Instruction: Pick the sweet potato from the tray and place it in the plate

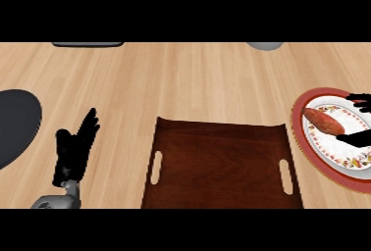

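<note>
The sweet potato (pixel 324 121), reddish-brown and oblong, lies on the white patterned plate (pixel 340 154) with a red rim at the right edge. Only parts of my right hand (pixel 357 138) show there: black fingers (pixel 360 101) above the potato's far side and more just below its near end, spread wide and not curled round it. The rest of that hand is cut off by the view's edge. The dark brown wooden tray (pixel 217 166) with two slot handles sits at centre bottom with nothing on it. My left hand (pixel 74 147) rests open at the lower left, fingers up.
A dark grey round object (pixel 14 125) lies at the left edge, near my left hand. Two grey items (pixel 87 44) (pixel 265 45) are cut off at the counter's far edge. Light wooden countertop lies between the tray and these.
</note>
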`<control>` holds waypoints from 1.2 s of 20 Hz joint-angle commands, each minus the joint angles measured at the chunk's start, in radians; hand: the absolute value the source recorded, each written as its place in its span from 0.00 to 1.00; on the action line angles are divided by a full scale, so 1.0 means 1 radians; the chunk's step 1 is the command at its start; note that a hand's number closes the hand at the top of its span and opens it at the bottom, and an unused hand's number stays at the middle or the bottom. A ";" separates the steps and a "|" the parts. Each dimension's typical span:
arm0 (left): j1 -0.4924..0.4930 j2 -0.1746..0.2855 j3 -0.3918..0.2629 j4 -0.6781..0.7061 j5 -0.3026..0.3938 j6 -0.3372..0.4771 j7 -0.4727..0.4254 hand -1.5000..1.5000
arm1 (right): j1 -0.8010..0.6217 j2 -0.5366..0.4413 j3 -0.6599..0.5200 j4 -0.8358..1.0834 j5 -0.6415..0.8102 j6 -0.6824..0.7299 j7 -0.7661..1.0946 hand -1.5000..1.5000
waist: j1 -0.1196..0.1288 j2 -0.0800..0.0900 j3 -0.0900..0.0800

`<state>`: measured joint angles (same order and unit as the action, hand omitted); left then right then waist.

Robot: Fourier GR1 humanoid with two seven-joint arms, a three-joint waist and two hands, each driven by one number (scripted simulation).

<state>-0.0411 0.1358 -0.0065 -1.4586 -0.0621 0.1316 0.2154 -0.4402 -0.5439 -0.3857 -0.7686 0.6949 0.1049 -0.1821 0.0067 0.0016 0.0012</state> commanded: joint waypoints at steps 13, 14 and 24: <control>0.023 0.000 0.027 0.016 0.009 -0.018 -0.041 0.50 | 0.062 -0.065 -0.312 0.053 -0.493 0.306 -0.244 0.00 | -0.007 -0.002 -0.001; 0.054 -0.059 -0.052 -0.048 -0.051 0.038 0.016 0.50 | 0.076 -0.046 -0.310 0.090 -0.487 0.275 -0.306 0.00 | -0.004 -0.001 -0.001; 0.035 -0.020 0.021 -0.002 -0.019 -0.021 -0.034 0.50 | 0.095 -0.055 -0.222 0.193 -0.511 0.227 -0.496 0.00 | -0.001 0.000 -0.001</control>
<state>-0.0211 0.1089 -0.0014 -1.4814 -0.0825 0.1267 0.2210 -0.3574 -0.5922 -0.6353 -0.6262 0.1875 0.3516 -0.6007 0.0042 0.0008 0.0005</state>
